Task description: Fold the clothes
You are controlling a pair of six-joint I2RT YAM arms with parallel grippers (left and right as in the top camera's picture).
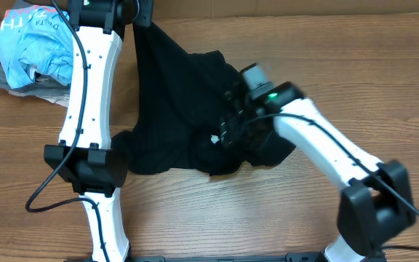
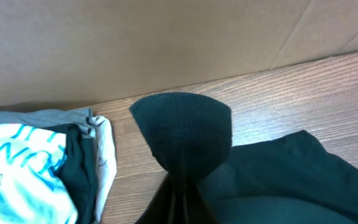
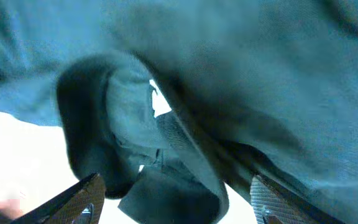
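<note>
The left gripper (image 1: 138, 16) pinches the far corner of the black garment (image 1: 173, 102); the right gripper (image 3: 179, 200) hangs spread over its collar by the white tag (image 3: 160, 102). A light blue printed shirt (image 1: 31, 44) lies far left.

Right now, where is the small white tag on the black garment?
Overhead, the white tag sits low in the middle of the black garment, just left of the open right hand.

overhead looks down; wrist views (close) share the clothes (image 1: 169, 109).
</note>
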